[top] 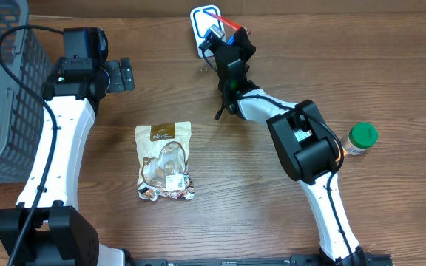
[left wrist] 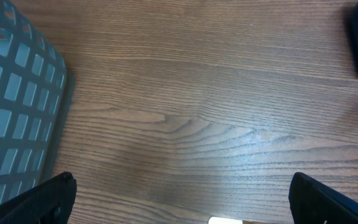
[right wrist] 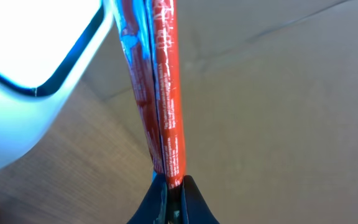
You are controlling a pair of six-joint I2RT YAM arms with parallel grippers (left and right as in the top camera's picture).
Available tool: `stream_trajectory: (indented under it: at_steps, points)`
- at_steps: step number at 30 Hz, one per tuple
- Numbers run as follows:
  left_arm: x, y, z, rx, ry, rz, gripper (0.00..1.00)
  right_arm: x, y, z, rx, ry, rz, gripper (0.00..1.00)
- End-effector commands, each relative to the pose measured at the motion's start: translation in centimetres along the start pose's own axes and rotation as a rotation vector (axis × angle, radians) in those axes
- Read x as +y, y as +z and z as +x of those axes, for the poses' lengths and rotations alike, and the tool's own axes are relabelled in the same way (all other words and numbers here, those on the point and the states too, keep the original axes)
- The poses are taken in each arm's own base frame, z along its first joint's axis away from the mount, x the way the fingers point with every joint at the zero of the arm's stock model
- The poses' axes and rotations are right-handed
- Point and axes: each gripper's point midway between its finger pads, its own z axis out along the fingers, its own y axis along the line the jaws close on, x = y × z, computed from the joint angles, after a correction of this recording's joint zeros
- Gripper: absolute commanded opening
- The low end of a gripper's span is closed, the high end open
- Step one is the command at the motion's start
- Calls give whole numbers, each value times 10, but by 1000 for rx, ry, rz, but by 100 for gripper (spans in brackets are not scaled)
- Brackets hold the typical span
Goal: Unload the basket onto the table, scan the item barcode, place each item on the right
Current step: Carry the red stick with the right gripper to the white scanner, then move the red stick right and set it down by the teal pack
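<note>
At upper centre, right pincer (top: 225, 35) holds a red packet (right wrist: 166, 93) at the scanner (top: 198, 20), scan apparently underway; left pincer (top: 126, 74) wide.

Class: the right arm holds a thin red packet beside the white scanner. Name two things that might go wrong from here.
1. The right gripper pinches the red packet only at one narrow end, so it may slip or twist.
2. The packet stands very close to the white scanner; a small move might knock the scanner.
</note>
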Motion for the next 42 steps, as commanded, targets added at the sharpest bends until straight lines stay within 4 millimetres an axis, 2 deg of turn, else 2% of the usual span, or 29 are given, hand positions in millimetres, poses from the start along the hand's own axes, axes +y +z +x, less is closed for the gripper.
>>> stream_trajectory:
  at_steps: [1,6,13,18,21,23,26,34,38,40,42]
  points:
    - [3,-1,-2,-6,-9,-12,100,5,1,4,26,-44,15,3]
    - [3,-1,-2,-6,-9,-12,100,18,3,18,75,-90,3,3]
    - [3,-1,-2,-6,-9,-12,100,17,-2,7,47,-106,13,3]
    - [3,-1,-2,-6,-9,-12,100,10,-7,9,87,-88,60,3]
    - [3,-1,-2,-6,-9,-12,100,-18,-16,-1,97,-2,155,3]
    - [3,-1,-2,-6,-9,-12,100,-47,-25,-14,83,70,216,3]
    - [3,-1,-2,-6,-9,-12,100,-79,-39,-32,63,117,240,3]
    - [3,-1,-2,-6,-9,-12,100,-169,-103,-78,8,300,209,4]
    - [3,-1,-2,-6,-9,-12,100,-203,-137,-80,10,383,136,3]
    - [3,-1,-2,-6,-9,-12,100,-216,-157,-69,35,454,64,3]
    - [3,-1,-2,-6,-8,-12,100,-218,-172,-56,64,515,-16,3]
